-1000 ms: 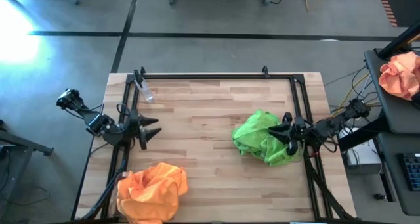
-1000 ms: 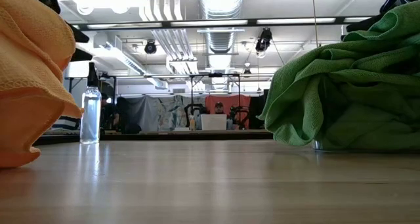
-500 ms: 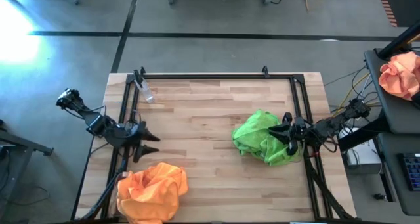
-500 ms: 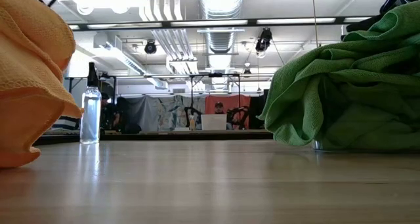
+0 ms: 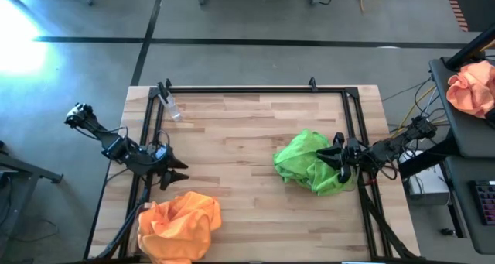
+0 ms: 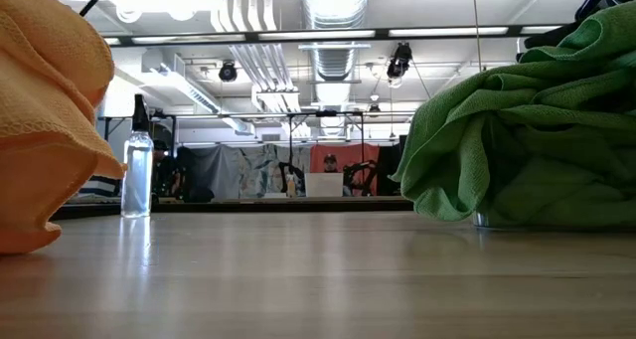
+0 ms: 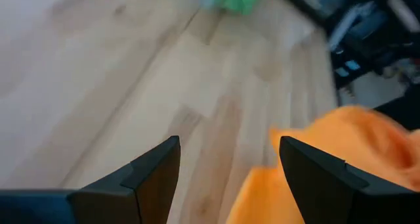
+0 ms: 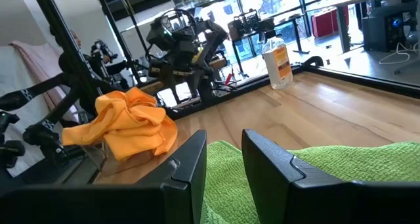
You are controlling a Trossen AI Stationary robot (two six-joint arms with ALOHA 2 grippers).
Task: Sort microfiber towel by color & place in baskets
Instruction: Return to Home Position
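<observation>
Left gripper (image 5: 175, 173) has moved down toward the table (image 5: 247, 125) near edge versus 1 s ago. Its fingers are wide apart and empty. Orange towels (image 5: 179, 224) sit heaped at the near-left corner, just beside it, with no clear axis. Green towels (image 5: 309, 165) are bunched mid-right, long axis diagonal. Right gripper (image 5: 337, 157) is unmoved at their right edge, fingers slightly parted, holding nothing.

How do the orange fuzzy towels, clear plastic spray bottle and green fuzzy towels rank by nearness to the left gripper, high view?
1. Orange fuzzy towels, lower left, by left gripper.
2. Clear plastic spray bottle, upper left.
3. Green fuzzy towels, right side.
</observation>
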